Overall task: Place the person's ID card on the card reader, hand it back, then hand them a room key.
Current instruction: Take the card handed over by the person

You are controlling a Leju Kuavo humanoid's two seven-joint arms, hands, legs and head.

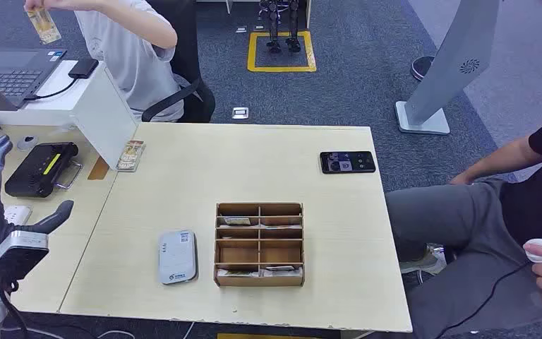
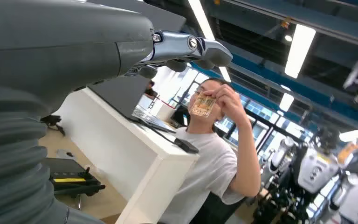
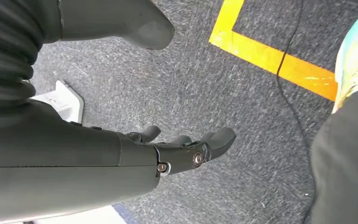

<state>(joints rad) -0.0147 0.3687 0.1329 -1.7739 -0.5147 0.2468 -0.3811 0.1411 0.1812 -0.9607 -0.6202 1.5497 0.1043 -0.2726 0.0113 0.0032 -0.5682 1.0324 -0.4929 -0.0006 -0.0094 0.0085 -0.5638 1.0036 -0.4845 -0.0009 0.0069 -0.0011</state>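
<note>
A person in a white shirt [image 1: 123, 49] sits behind the desk and holds up a yellowish ID card [image 1: 43, 25] in one hand; the same ID card [image 2: 202, 104] appears in the left wrist view. My left hand [image 1: 3, 212] is raised at the table's left edge, fingers apart, holding nothing. The grey-white card reader [image 1: 177, 256] lies flat near the front of the table. A wooden compartment box [image 1: 260, 244] with key cards stands beside it. My right hand [image 3: 186, 149] hangs over the carpet with its fingers loosely apart and nothing in it.
A black phone [image 1: 347, 162] lies at the table's far right. A black device [image 1: 41, 168] sits at the left, in front of a white divider [image 1: 106, 113]. A small flat item [image 1: 131, 155] is beside the divider. Another seated person [image 1: 494, 212] is at the right.
</note>
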